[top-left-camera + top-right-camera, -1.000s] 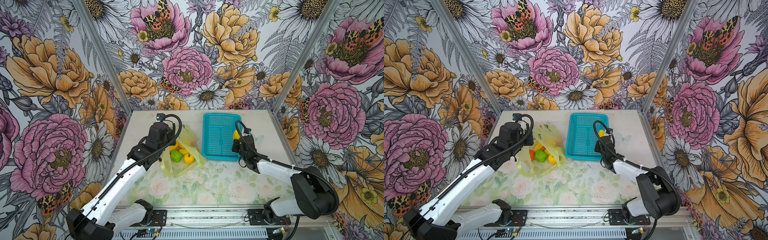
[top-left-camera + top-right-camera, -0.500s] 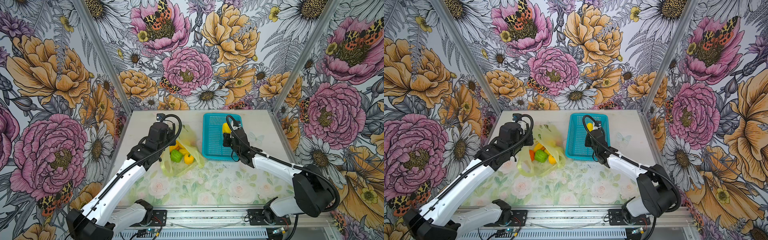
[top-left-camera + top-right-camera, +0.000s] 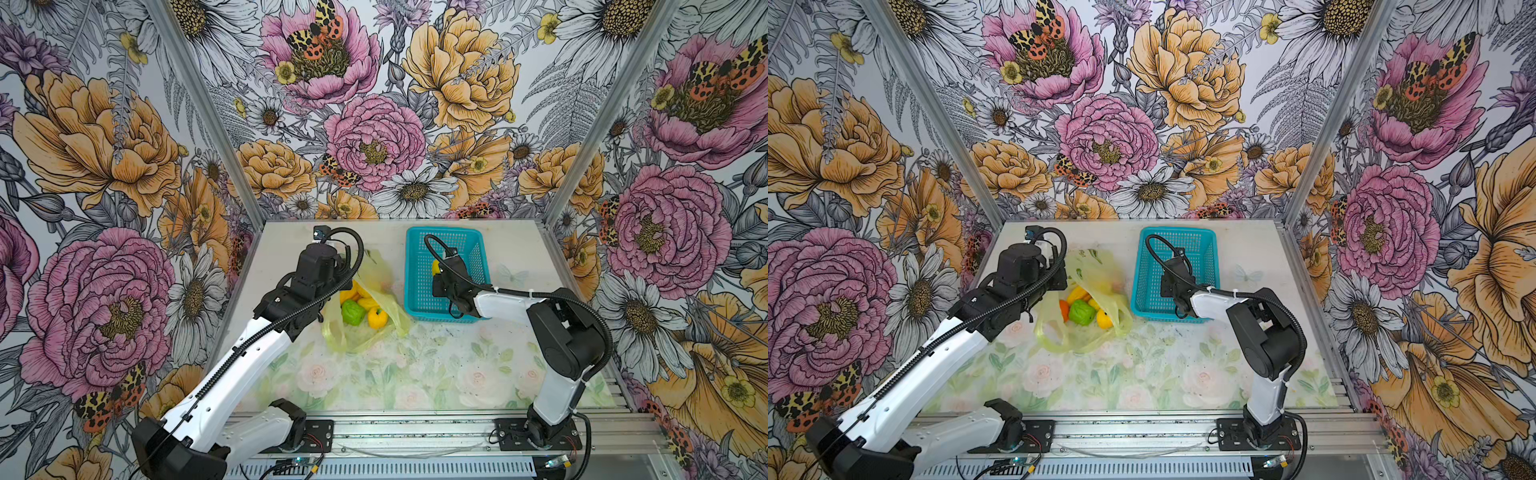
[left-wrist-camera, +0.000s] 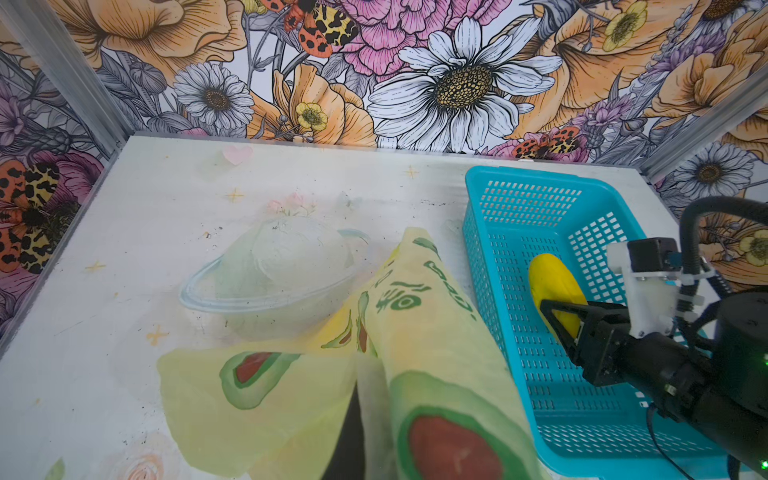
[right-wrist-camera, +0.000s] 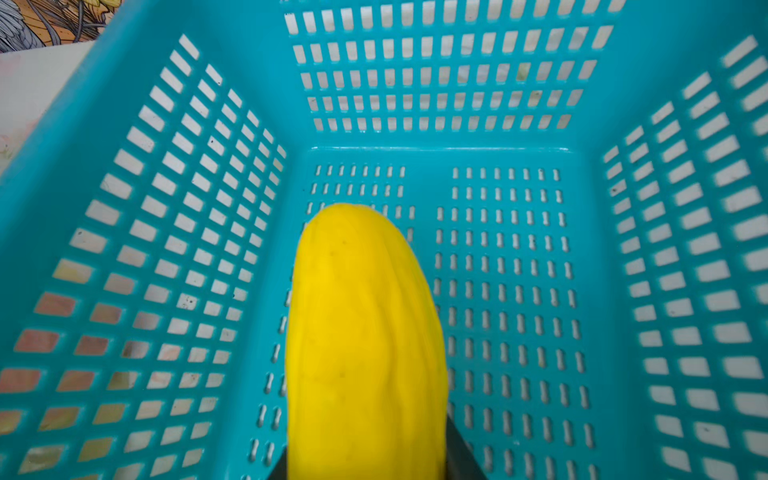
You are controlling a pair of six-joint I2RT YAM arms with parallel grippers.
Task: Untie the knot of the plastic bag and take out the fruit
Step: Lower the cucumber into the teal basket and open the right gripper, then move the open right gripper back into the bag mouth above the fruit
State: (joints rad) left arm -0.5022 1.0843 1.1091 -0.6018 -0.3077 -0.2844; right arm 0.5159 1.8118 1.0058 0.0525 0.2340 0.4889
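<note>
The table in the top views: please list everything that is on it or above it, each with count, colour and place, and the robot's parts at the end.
plastic bag: one, translucent yellow-green, left of the middle of the table, mouth open.
fruit in the bag: one green, one orange, several yellow; the film hides the full count.
long yellow fruit: one, within the basket's walls, in the right gripper.
basket: one, turquoise, perforated, right of the plastic bag, towards the back.
table: one, white with a pale flower print.
walls: three, flowered wallpaper, around the table.
left gripper: one, black, shut on the plastic bag's film.
right gripper: one, black, shut on the long yellow fruit.
</note>
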